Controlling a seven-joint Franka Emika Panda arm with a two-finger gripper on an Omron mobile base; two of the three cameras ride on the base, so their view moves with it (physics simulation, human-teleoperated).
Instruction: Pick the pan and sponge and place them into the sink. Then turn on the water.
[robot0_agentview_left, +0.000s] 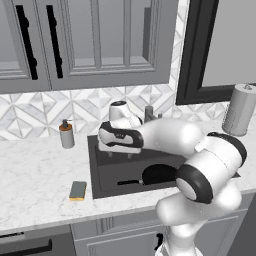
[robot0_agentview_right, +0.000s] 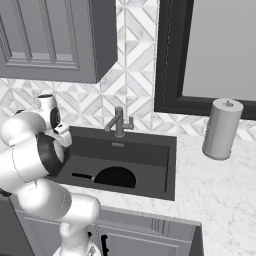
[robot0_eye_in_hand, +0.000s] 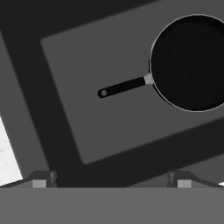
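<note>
Sink, dark basin set into the white marble counter. It holds one thing: the pan, lying flat on the basin floor near the middle of the sink's length. In the left base view the robot's elbow covers the pan's right edge. Right base view gives only part of the pan, sitting near the front wall of the sink.

Pan's long axis runs along the sink's length. Handle lies level and points toward the sink's left end, bowl toward the right. In the hand view the pan sits upper right, its rim cut by the picture's edge, handle reaching toward the middle with a small hole at its tip.

Sponge lies flat on the counter, left of the sink and near the front edge, well apart from the pan. Grey-green face up, yellow side showing along its near edge.

Gripper hangs over the sink's left part, aimed down, jaws spread wide, holding nothing. Only the two fingertips show, low in the hand view.

Faucet stands behind the basin; in the left base view the arm hides most of it. Soap bottle stands at the back left by the tiled wall. Paper towel roll stands upright on the counter, right of the sink.
</note>
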